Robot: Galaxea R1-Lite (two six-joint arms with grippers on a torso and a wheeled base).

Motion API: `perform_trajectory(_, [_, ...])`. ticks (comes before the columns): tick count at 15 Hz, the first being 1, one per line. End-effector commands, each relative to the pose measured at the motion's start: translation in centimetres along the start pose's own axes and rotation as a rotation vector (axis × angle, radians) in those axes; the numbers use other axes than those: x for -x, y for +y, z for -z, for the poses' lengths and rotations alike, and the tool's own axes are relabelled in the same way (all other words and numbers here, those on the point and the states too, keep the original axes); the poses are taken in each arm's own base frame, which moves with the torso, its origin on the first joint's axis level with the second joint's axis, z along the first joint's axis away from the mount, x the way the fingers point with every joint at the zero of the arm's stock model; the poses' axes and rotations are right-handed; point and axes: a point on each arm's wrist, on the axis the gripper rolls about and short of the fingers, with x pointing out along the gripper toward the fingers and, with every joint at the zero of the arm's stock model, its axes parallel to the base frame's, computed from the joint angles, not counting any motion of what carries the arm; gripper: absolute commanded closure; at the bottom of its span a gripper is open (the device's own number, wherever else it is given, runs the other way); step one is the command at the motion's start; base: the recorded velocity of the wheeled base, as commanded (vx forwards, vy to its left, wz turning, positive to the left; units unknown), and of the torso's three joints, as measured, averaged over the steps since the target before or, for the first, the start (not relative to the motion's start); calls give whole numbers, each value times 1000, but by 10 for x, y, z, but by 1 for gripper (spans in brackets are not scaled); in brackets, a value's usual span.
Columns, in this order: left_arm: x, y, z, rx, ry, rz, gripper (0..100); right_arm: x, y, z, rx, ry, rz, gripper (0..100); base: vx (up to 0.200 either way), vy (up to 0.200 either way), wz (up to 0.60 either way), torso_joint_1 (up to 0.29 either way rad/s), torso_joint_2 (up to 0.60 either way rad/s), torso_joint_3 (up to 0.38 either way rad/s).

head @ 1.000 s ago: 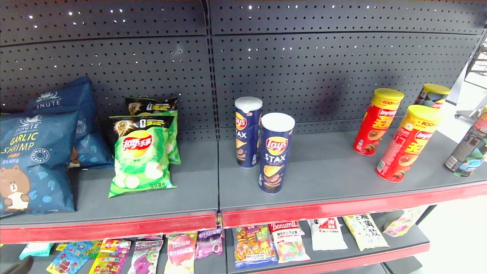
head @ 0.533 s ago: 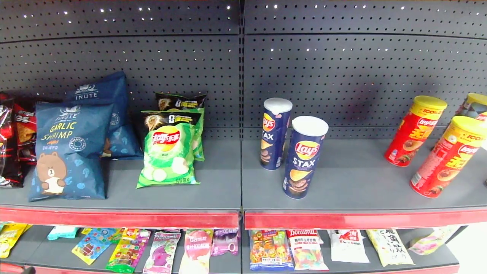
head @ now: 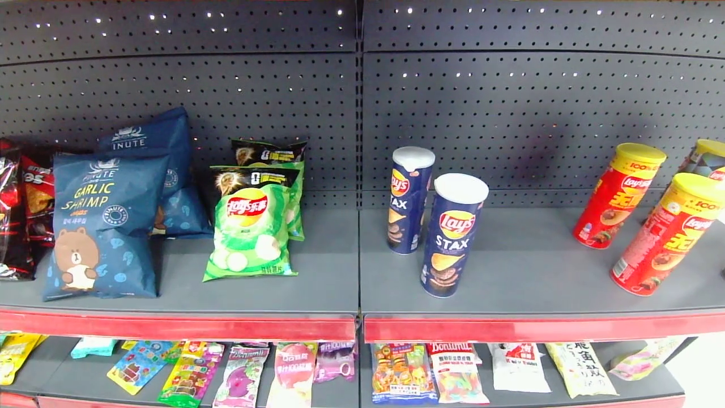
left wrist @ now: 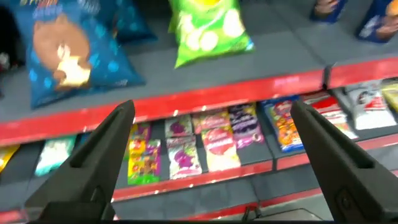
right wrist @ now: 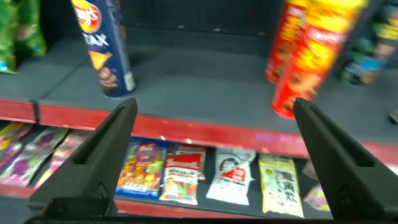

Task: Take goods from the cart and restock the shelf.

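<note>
A grey shelf (head: 340, 283) with a red front lip holds goods. From left: dark red bags (head: 17, 204), blue garlic shrimp bags (head: 105, 226), green chip bags (head: 249, 232), two blue chip cans (head: 453, 235), and red cans with yellow lids (head: 662, 235). My left gripper (left wrist: 211, 155) is open with nothing between its fingers, facing the shelf's red lip below the blue bag (left wrist: 68, 50) and green bag (left wrist: 208, 28). My right gripper (right wrist: 214, 155) is open and empty, facing the lip below a blue can (right wrist: 106, 43) and red cans (right wrist: 308, 56).
A lower shelf (head: 510, 391) carries rows of small candy and snack packets (head: 402, 371). Dark pegboard (head: 453, 113) backs the upper shelf. Bare shelf surface lies between the blue cans and the red cans, and in front of the green bags.
The head camera panned left between one second and half a second ago, bringing the dark red bags into view; since then the picture has held still. No goods moved.
</note>
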Motion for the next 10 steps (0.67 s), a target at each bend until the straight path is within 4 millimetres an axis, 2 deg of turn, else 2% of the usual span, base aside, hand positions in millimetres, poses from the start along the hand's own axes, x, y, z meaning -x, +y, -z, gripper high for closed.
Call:
perform_trajectory(1, [6, -3, 17, -8, -22, -23, 0, -112, 8, -41, 19, 204, -209, 0, 0, 0, 0, 0, 0, 0])
perform_trajectory(2, [9, -5, 28, -11, -29, -44, 0, -140, 16, -36, 22, 226, -249, 0, 0, 0, 0, 0, 0, 0])
perform_trajectory(3, [9, -6, 32, -12, -33, -51, 0, -152, 20, -32, 24, 236, -264, 0, 0, 0, 0, 0, 0, 0])
perform_trajectory(4, [10, -6, 42, -14, -35, -71, 0, -174, 27, -20, 28, 264, -280, 0, 0, 0, 0, 0, 0, 0])
perform_trajectory(7, [6, -5, 50, -4, 1, -124, 0, -194, 36, 4, 35, 370, -304, 0, 0, 0, 0, 0, 0, 0])
perform_trajectory(10, [-2, -2, 62, 0, 22, -211, 0, -205, 39, 21, 2, 453, -300, 0, 0, 0, 0, 0, 0, 0])
